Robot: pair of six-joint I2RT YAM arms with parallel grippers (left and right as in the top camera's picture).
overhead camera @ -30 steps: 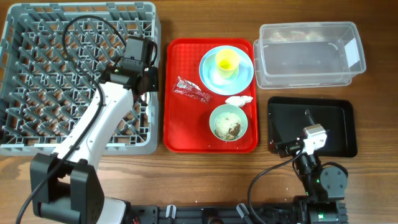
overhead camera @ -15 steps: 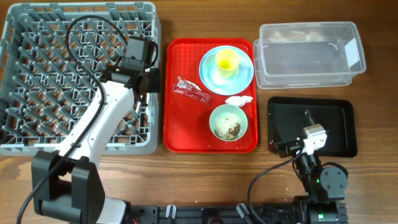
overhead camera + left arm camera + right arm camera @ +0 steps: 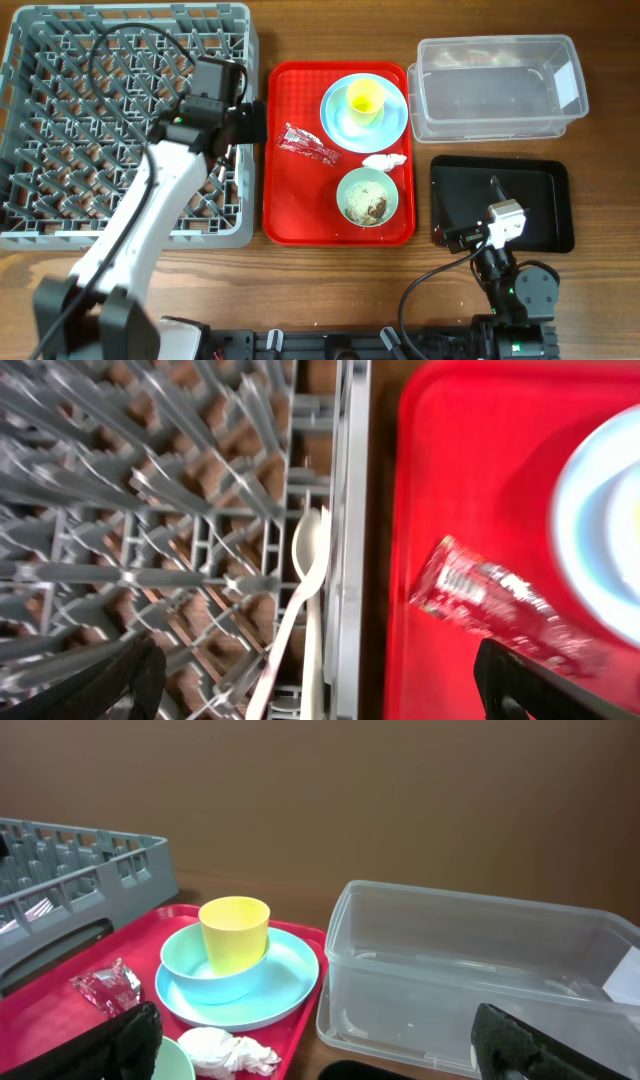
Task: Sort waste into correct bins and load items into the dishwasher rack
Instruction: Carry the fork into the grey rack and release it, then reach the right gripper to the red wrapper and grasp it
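Note:
The grey dishwasher rack [image 3: 90,120] fills the left of the table. My left gripper [image 3: 252,122] hangs open over the rack's right rim, next to the red tray. In the left wrist view a white spoon [image 3: 309,550] lies in the rack by that rim, a second white handle [image 3: 318,655] beside it, below the open gripper [image 3: 320,690]. The red wrapper [image 3: 308,145], white napkin [image 3: 384,161], mint bowl [image 3: 368,196] with food scraps, and yellow cup [image 3: 366,99] on the blue plate [image 3: 392,122] sit on the tray. My right gripper [image 3: 462,235] rests open over the black tray [image 3: 530,195].
The red tray [image 3: 285,210] lies between the rack and the bins. The clear tub [image 3: 495,88] stands at the back right, with the black tray in front of it. In the right wrist view, cup [image 3: 234,932], napkin [image 3: 225,1050] and tub [image 3: 480,980] lie ahead of the gripper [image 3: 320,1055].
My left gripper has gone from shut to open and risen slightly. The right arm has not moved.

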